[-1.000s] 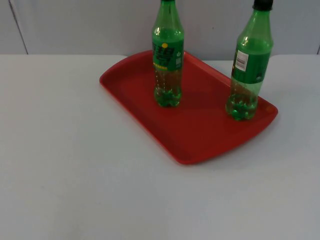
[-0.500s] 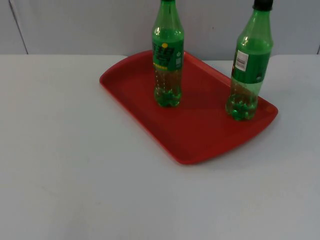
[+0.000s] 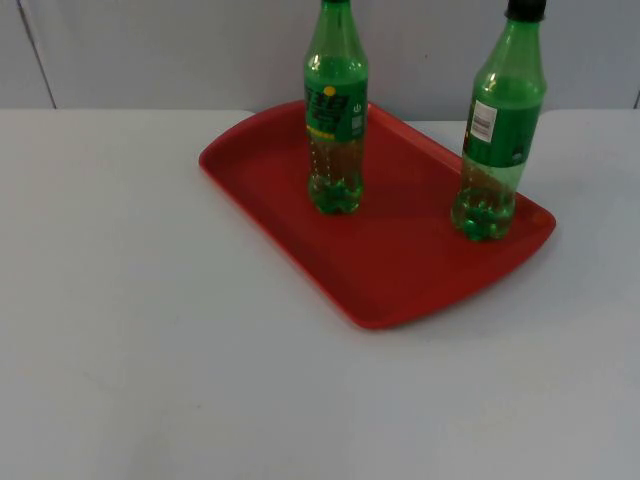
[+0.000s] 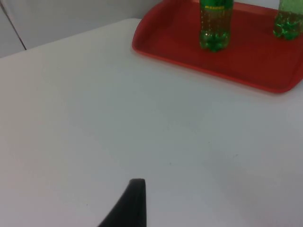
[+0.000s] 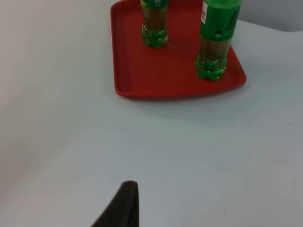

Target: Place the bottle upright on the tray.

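Already both green bottles (image 3: 336, 110) (image 3: 498, 135) stand upright on my red tray (image 3: 400, 262); little seems left; both tools wait back over the bench (image 3: 150, 350); their opening, I cannot tell.

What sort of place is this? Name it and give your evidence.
Probably a robot test bench, not a kitchen: a bare white table ending at a grey partition wall, with just a red tray holding two upright green bottles.

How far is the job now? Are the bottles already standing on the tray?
It looks finished. Both green bottles, the yellow-label one and the black-capped one, stand upright on the red tray. Neither is held; each arm waits back over the white table. Nothing seems left to place.
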Tool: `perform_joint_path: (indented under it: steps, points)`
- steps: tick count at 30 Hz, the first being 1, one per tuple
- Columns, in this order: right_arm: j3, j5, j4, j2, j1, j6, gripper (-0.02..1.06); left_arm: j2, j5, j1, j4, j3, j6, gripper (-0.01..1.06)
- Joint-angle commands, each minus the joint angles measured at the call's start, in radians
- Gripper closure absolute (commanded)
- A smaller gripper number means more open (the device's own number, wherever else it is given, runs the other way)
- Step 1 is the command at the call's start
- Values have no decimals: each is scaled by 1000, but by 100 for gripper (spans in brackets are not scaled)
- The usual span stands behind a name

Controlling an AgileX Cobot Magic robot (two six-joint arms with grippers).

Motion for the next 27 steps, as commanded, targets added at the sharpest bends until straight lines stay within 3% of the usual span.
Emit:
perform_joint_path:
  steps: [1, 27]
  points:
    - [2, 1, -3, -3, -4, 0, -1, -3, -4, -8, 5, 3, 0, 0]
    - [2, -1, 7, -3, -5, 2, -1, -3, -4, -8, 5, 3, 0, 0]
